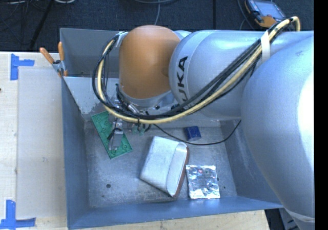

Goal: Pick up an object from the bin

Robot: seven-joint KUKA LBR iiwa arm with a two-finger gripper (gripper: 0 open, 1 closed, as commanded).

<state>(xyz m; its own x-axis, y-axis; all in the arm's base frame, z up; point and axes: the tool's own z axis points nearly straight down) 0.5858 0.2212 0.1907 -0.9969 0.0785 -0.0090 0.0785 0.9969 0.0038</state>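
The arm (orange-capped at the wrist) reaches in from the right, its gripper low over a green circuit board left of centre in the bin. Right of that lie 3 things: a small blue piece, a white pouch and a foil blister pack.

The bin was grey with a speckled floor. The circuit board near its left wall was green. The pouch was white, brown-edged; the foil pack silver, dimpled; the small block blue.
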